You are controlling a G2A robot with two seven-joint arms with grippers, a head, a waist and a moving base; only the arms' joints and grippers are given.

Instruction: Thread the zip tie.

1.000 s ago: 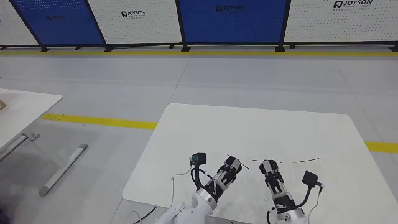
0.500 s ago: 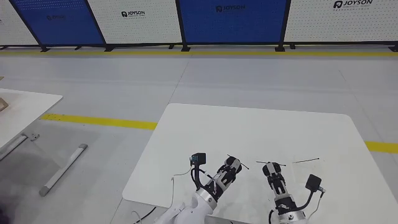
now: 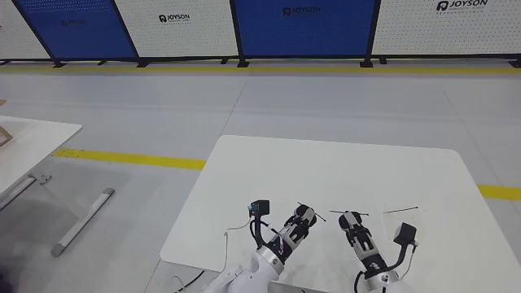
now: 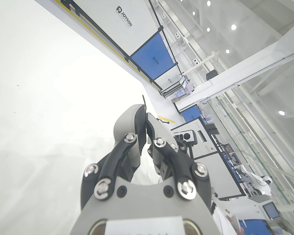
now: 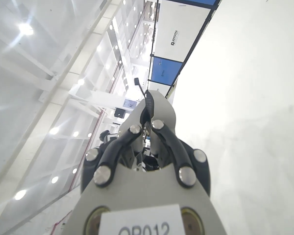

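labels (image 5: 140,220) with print mark both wrists. by the tabletop's (image 3: 342,171) near edge, left pincer (image 3: 308,216) is clamped tight on the left zip tie (image 4: 143,101), right pincer (image 3: 351,217) beside it likewise on the right zip tie (image 5: 136,81); third zip tie (image 3: 400,209) lies toward the right edge.

— Where does your top camera sit?
— Above my arms, tilted down and forward. The counter (image 3: 342,163) lies near, the floor (image 3: 163,106) and the pegboard panels (image 3: 305,12) far off.
— And the wrist cameras?
— One rides close behind my left tool (image 4: 145,111), the other close behind my right tool (image 5: 148,97). Each looks out along the fingers (image 4: 127,123), rolled sideways, across the counter toward the panels.
— What do the views share?
— All three take in the counter and those panels.
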